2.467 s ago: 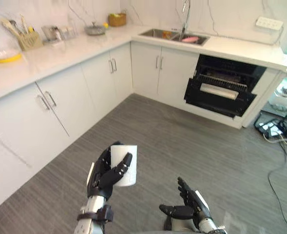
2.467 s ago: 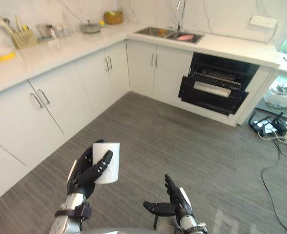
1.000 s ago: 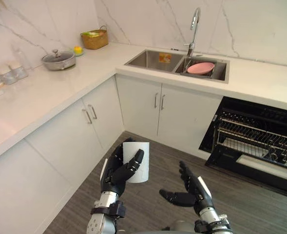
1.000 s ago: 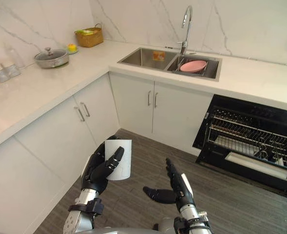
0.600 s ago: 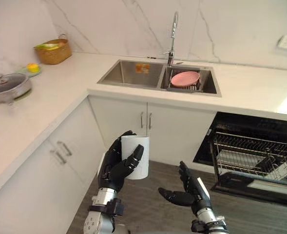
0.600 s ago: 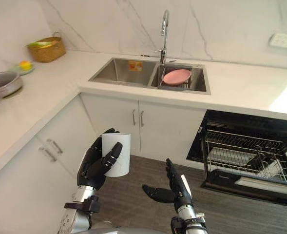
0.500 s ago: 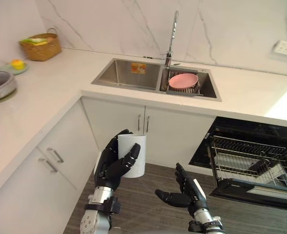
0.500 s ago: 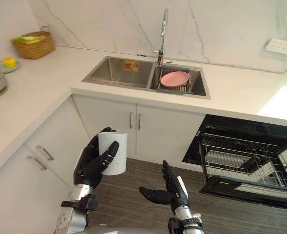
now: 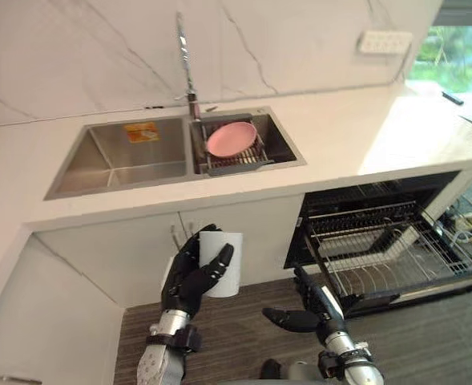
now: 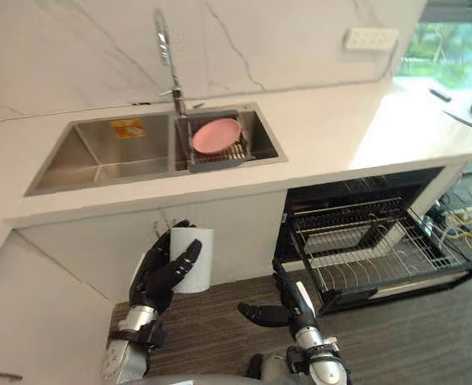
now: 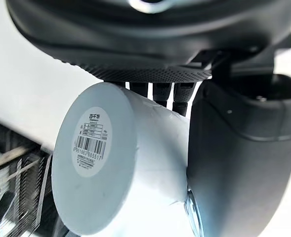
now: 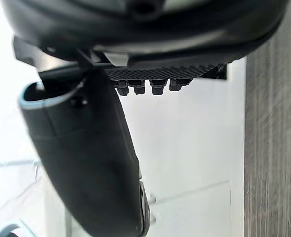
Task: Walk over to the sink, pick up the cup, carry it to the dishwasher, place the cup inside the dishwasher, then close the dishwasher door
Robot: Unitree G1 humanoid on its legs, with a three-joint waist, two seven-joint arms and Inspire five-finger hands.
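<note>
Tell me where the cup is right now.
The white cup is upright in the left robot hand, in front of the cabinet below the sink, left of the open dishwasher.

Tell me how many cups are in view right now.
1. The white cup is gripped in the left hand, below the sink. The pink plate in the sink's right basin could hide another behind it.

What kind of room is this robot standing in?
A kitchen, most likely. There is a steel sink with a tap and a pink plate in it, set in a white counter, and an open dishwasher with a wire rack below.
</note>
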